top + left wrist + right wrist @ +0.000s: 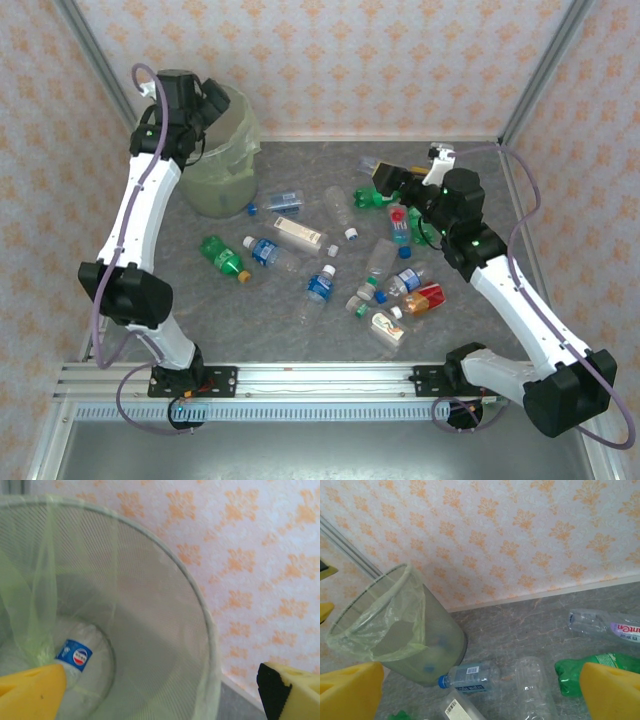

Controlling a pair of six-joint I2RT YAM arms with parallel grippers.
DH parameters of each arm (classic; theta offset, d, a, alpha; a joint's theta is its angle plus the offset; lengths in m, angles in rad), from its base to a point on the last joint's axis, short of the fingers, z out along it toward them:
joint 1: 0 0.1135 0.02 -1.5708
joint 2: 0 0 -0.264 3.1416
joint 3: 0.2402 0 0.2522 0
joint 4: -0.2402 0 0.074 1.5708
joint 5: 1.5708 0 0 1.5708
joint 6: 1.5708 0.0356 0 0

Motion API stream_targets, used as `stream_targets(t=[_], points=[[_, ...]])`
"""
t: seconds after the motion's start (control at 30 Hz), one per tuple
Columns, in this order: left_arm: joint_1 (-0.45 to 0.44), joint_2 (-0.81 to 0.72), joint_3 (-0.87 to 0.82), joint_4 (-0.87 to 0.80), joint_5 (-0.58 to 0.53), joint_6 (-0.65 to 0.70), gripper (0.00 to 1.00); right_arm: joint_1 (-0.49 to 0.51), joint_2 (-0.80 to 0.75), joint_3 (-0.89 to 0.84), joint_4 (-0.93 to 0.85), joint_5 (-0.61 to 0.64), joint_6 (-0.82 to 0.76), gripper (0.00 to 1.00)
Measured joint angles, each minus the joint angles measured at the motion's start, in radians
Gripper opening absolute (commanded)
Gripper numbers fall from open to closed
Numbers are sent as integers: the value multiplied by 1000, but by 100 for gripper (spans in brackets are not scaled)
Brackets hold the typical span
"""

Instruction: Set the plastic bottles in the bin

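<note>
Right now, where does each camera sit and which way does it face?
Top external: overhead behind the bases, looking down at table, both arms, scattered bottles.
Left wrist: over the bin, looking in at a dropped bottle; open left pincer framing it.
Right wrist: low above the table, facing the far wall; right pincer open.
Shared: the bin shows in all three.

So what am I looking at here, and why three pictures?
Two white robot arms are bolted at a table's near edge. One picture comes from a camera overhead; the other two come from cameras on each wrist, so the yellow fingers are the arm's own. The left claw hangs open over the bin, where one bottle with a blue label lies at the bottom. The right claw is open too, holding nothing, above the plastic bottles scattered on the grey table.
</note>
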Motion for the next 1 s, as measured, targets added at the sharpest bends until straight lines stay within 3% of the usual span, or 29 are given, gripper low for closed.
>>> stream_targets(t=[0.3,0.57,0.77,1.0], points=[[-130,-156,-272,42,11,10,99,0,2,-41,-27,29,72,100],[-224,-280,-594,106,30,-68,99,21,1,-61,-22,30,126,100],[-232,-358,-837,116,28,-145,99,127,15,-60,-16,58,131,100],[-212,-415,-975,115,-23,-163,99,229,87,-39,-14,94,127,100]])
